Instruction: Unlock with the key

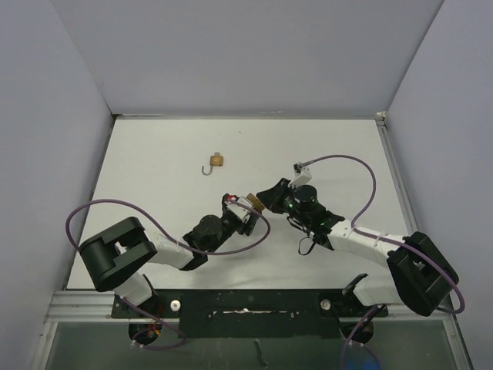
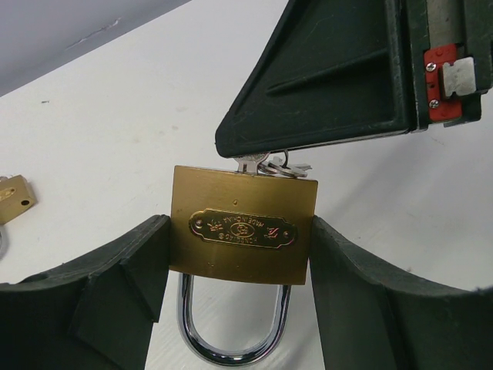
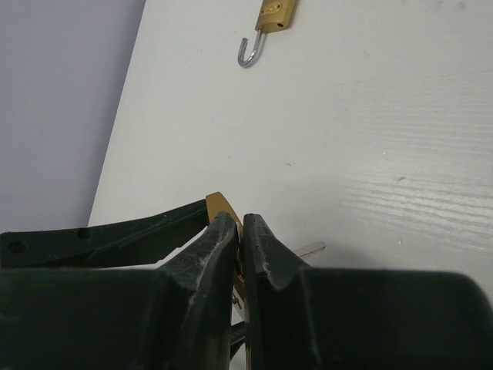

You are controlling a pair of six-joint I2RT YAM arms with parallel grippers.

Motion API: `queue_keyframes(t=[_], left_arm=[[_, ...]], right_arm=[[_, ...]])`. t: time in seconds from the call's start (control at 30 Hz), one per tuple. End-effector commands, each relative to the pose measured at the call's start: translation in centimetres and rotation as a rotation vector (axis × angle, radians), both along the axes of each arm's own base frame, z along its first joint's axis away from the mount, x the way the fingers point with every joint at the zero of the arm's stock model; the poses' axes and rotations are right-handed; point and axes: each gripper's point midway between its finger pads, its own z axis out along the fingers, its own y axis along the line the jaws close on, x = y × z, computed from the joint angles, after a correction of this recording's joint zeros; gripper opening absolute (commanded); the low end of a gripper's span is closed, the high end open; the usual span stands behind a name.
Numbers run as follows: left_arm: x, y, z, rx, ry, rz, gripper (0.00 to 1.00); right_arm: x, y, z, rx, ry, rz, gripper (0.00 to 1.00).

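Observation:
A brass padlock [image 2: 243,225] is clamped by its sides in my left gripper [image 2: 240,254], above the table. Its chrome shackle [image 2: 231,353] points back at the wrist and looks seated in the body. A silver key [image 2: 253,163] sits in the padlock's far end. My right gripper [image 3: 239,231] is shut on that key, its fingers [image 2: 323,77] pressed close against the lock. In the top view both grippers meet at the padlock [image 1: 255,202] in the middle of the table. A second key [image 3: 312,249] on the ring sticks out sideways.
A second small brass padlock [image 1: 216,162] with its shackle swung open lies on the white table [image 1: 154,177] farther back and left. It also shows in the right wrist view [image 3: 271,19] and at the left edge of the left wrist view [image 2: 14,199]. Grey walls enclose the table.

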Motion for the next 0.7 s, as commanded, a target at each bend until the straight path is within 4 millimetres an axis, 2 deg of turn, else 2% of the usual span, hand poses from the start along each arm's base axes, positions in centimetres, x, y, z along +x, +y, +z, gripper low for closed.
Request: queue_keyframes(t=[0.0, 0.3, 0.63, 0.67], left_arm=[[2.4, -1.3, 10.8, -0.278, -0.2, 0.085, 0.0], [3.1, -2.4, 9.8, -0.206, -0.169, 0.123, 0.0], [3.0, -3.4, 8.6, -0.116, -0.163, 0.146, 0.0], [3.1, -3.7, 9.4, -0.13, -0.173, 0.148, 0.0]], right_arm=[[-3.0, 1.9, -2.3, -0.015, 0.149, 0.115, 0.0], [-2.9, 1.8, -2.7, -0.033, 0.211, 0.091, 0.0], [-3.0, 1.9, -3.8, -0.026, 0.309, 0.092, 0.0], [-3.0, 1.9, -4.0, -0.025, 0.319, 0.091, 0.0]])
